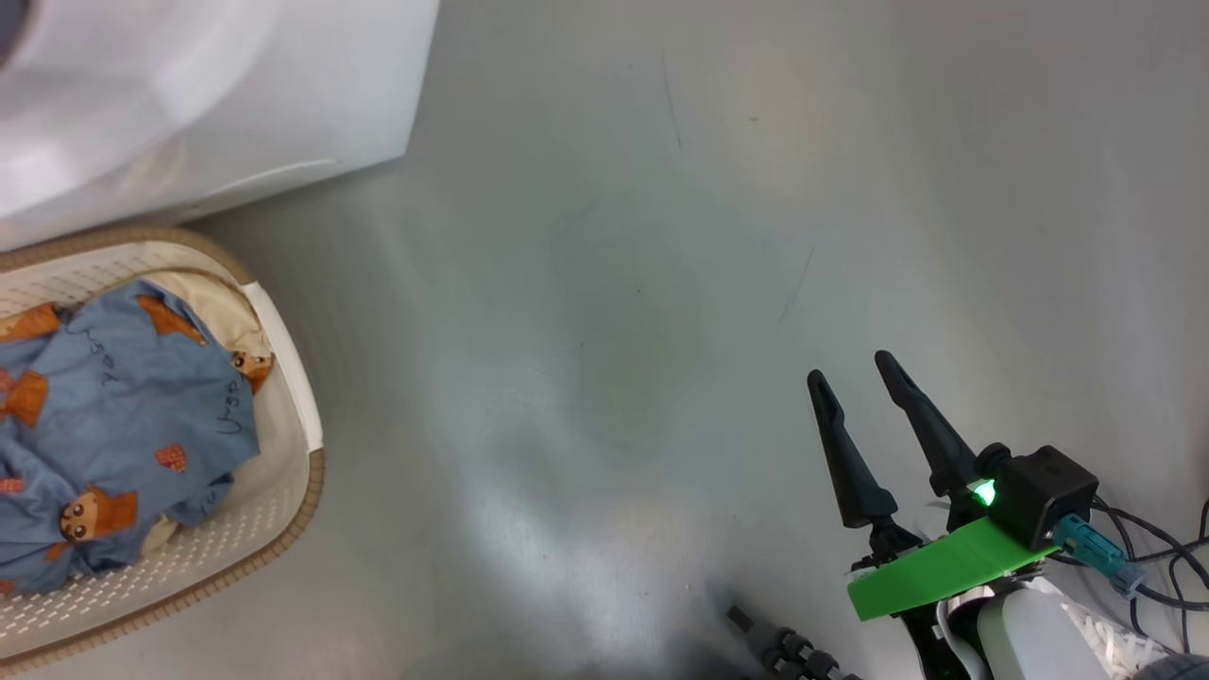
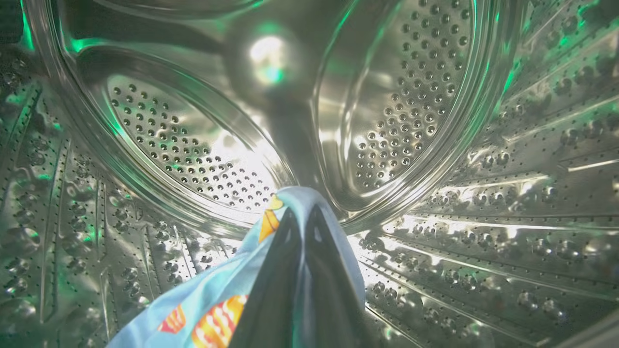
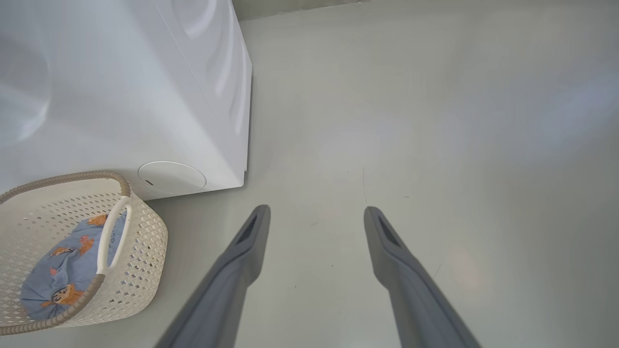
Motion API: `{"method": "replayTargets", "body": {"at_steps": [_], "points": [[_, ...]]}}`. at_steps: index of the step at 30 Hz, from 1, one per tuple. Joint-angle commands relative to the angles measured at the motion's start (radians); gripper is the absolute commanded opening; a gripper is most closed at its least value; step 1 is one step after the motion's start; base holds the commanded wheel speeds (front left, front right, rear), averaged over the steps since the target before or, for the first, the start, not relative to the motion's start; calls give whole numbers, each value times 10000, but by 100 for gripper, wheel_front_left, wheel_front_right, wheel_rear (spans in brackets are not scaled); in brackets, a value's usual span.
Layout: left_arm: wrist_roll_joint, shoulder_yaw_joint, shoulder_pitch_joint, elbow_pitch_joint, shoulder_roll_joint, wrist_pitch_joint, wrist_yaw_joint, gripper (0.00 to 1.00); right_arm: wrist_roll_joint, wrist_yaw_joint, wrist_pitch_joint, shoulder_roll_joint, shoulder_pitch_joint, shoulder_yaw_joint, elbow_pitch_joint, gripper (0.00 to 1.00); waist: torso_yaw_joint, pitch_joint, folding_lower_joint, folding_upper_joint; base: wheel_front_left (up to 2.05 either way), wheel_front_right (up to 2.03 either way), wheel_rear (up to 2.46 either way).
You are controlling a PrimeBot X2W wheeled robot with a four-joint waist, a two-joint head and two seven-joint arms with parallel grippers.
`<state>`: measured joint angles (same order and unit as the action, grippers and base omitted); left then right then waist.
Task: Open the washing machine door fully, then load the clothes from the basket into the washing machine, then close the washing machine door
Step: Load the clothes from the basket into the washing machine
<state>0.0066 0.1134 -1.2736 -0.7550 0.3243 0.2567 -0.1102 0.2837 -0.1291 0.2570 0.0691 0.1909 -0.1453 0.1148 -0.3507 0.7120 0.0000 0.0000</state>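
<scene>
My left gripper is deep inside the washing machine's steel perforated drum, shut on a light blue garment with orange prints that drapes down to the lower left. More of the clothes lie in the cream basket at the left of the head view, beside the white washing machine. My right gripper hovers open over bare floor at the lower right, holding nothing. The right wrist view shows the basket, the clothes and the machine's side. The door is out of view.
Grey floor stretches between the basket and my right arm. Dark cables trail by the right wrist. A round white cap sits low on the machine's front corner.
</scene>
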Motion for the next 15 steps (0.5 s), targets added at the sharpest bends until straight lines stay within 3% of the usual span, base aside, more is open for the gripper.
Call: {"method": "replayTargets", "body": {"at_steps": [1, 5, 15], "points": [[126, 23, -259, -29, 421, 51, -83, 23, -15, -16, 48, 166, -243, -170, -133, 100, 11, -114, 0, 0, 0, 0, 0], [185, -129, -540, -843, 421, 51, -174, 99, -15, -16, 48, 165, -263, -155, -108, 100, 33, -231, 0, 0, 0, 0, 0], [504, -630, -1107, -2733, 368, -179, -542, 100, -13, -16, 48, 183, -376, -73, -31, 100, 238, -660, 0, 0, 0, 0, 0]]}}
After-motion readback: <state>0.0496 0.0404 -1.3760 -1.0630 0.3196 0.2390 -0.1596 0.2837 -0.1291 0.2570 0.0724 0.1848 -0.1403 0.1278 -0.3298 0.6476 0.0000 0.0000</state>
